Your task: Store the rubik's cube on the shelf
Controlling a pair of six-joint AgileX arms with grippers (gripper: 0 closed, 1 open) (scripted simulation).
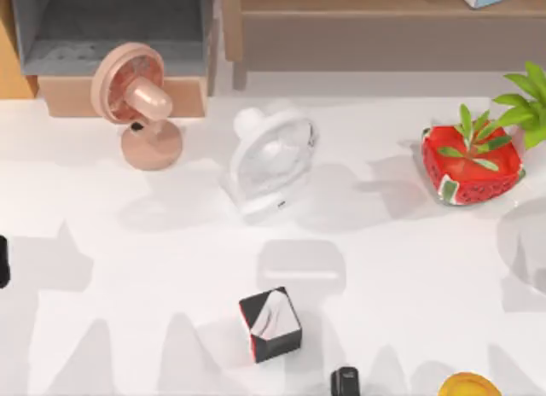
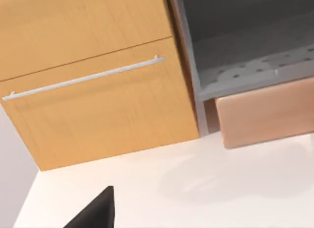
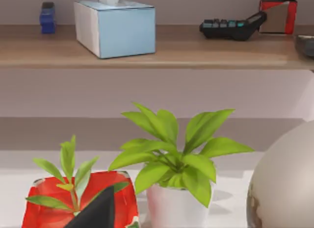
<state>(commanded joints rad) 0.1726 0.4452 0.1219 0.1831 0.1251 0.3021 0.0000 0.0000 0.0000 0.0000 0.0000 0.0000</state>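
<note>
— Rubik's cube: where is it?
— I cannot tell. The shelf (image 1: 384,25) runs along the far right, bearing a blue tissue box (image 3: 117,27) and a calculator (image 3: 230,27). A black cube (image 1: 270,324) sits on the table (image 1: 409,268), near centre.
— And the grippers?
— The left gripper (image 2: 95,211) faces the far-left wooden drawer (image 2: 98,105), the right gripper (image 3: 98,208) the watermelon pot; spread or closed, I cannot tell

Left gripper (image 1: 2,261) at the table's far left edge. Right gripper (image 1: 345,382) at the table's far right.
</note>
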